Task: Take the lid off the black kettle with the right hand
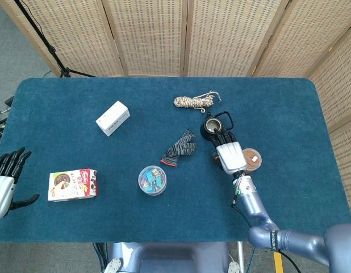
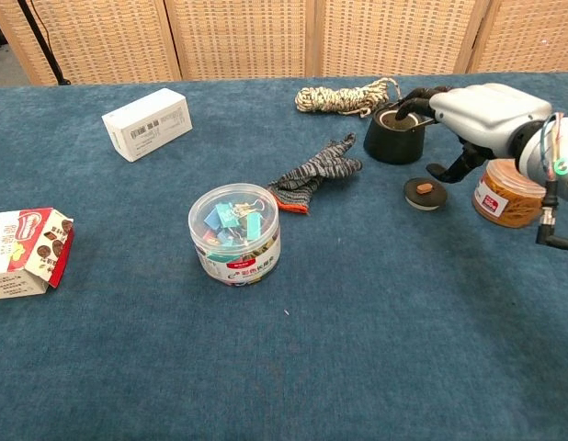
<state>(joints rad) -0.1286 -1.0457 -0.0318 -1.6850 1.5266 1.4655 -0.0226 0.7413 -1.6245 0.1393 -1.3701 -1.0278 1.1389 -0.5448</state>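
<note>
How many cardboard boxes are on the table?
2: a plain white cardboard box at the back left, and an opened white-and-red snack box at the front left edge. None looks hidden.

right hand (image 2: 482, 119): smooth white shell over the back, black fingers (image 2: 414, 99)
right wrist (image 2: 562, 165): silvery-blue metal cuff with a small green light, thin black cable trailing off it
right arm (image 1: 260, 219): glossy silver-blue rounded segments, dark ring at one joint (seen from above)
left hand (image 1: 4, 185): white back plate, black fingers (image 1: 11, 163)

left hand (image 1: 3, 185) cut by edge — lid (image 2: 425, 193) hidden overhead
</note>
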